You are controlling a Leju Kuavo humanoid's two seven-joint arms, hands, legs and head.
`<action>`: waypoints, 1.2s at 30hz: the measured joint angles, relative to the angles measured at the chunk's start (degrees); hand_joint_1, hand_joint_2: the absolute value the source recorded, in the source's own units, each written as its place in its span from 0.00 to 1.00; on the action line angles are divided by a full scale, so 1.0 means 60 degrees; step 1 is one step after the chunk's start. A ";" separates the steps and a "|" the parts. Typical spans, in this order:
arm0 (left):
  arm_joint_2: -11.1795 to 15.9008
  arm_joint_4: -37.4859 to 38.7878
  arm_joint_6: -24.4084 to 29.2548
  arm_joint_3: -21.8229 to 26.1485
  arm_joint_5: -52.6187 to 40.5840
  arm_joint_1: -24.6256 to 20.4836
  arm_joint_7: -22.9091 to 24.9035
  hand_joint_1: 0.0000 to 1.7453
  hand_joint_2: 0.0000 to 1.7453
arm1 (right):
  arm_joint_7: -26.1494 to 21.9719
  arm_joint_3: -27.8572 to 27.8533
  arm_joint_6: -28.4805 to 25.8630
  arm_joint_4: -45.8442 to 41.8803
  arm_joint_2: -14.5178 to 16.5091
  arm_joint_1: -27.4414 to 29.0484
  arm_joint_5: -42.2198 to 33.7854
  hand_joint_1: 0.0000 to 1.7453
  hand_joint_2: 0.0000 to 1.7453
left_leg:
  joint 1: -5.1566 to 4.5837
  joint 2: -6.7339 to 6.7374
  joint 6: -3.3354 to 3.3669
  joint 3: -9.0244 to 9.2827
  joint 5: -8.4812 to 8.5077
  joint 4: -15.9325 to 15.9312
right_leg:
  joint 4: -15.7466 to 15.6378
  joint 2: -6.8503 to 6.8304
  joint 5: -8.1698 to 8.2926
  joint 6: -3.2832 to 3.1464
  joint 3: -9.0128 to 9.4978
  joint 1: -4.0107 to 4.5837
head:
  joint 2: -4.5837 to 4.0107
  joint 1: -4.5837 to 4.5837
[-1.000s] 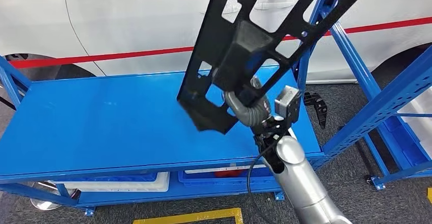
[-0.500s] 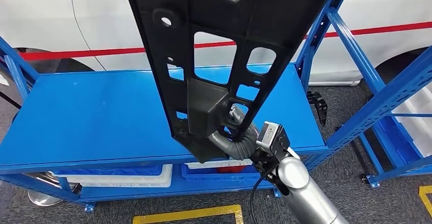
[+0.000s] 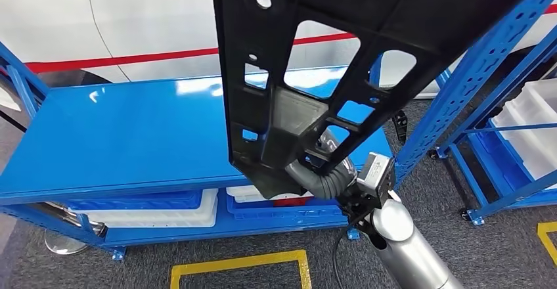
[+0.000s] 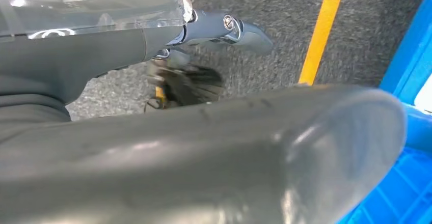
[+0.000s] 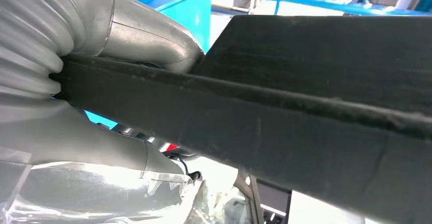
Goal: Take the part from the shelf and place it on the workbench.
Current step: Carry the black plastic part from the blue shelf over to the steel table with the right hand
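- Right now the black part (image 3: 309, 59) is up in the air, tilted, its lower end above the front edge of the blue table (image 3: 125, 138).
- Right hand (image 3: 322, 164) grips that lower end from behind; its fingers (image 5: 142, 30) clamp the part's edge.
- Left hand (image 4: 224, 28) hangs over grey carpet (image 4: 285, 15); whether its fingers are spread I cannot tell.
- White car (image 3: 131, 20) sits behind the table.

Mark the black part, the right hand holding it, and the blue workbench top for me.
black part (image 3: 289, 115), head view, on its raised central block.
right hand (image 3: 325, 174), head view, on the grey ribbed cover under the part.
blue workbench top (image 3: 131, 138), head view, on bare surface.
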 joint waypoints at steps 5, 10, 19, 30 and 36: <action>-0.0002 0.0000 0.0045 0.0044 0.0037 -0.0013 -0.0023 0.00 0.00 | -0.0169 -0.0200 0.0012 -0.0146 -0.0072 0.0105 -0.0200 0.99 1.00 | -0.0097 -0.0001 0.0317 0.1776 0.0658 -0.2009 | 0.0125 -0.0014 0.0355 0.0031 -0.0520 0.0095 | 0.0000 0.0004; -0.0021 0.0000 0.0045 0.0062 0.0032 -0.0015 -0.0046 0.00 0.00 | -0.0288 -0.0442 -0.0104 -0.0409 -0.0195 0.0332 -0.0360 0.99 1.00 | -0.0187 0.0022 0.0534 0.2113 0.0831 -0.2978 | 0.0112 -0.0022 0.0564 0.0315 -0.0651 0.0001 | 0.0000 0.0004; -0.0098 0.0000 0.0088 0.0073 0.0045 -0.0023 -0.0021 0.00 0.00 | -0.0189 -0.0936 -0.0093 -0.1007 -0.0356 0.1088 -0.0141 0.99 1.00 | -0.0061 0.0129 0.0505 0.0916 0.1666 -0.2757 | 0.1688 0.0002 -0.0541 0.0673 -0.0251 -0.0227 | 0.0000 0.0024; -0.0134 0.0007 0.0019 0.0057 -0.0072 -0.0036 0.0044 0.00 0.00 | 0.0086 -0.1432 0.0124 -0.1241 -0.0354 0.1304 -0.0016 0.99 1.00 | 0.0013 0.0069 0.0006 -0.0042 0.0040 -0.0355 | 0.0071 -0.0040 0.0047 0.0038 -0.0089 -0.0089 | 0.0000 0.0023; -0.0117 0.0004 0.0018 0.0054 -0.0133 -0.0130 0.0045 0.00 0.00 | 0.0087 -0.1582 0.0172 -0.1330 -0.0345 0.1530 0.0137 0.99 1.00 | -0.0136 0.0066 0.0343 0.2038 0.0623 -0.2053 | 0.0129 -0.0046 0.0664 0.0092 -0.0804 0.0037 | 0.0000 0.0027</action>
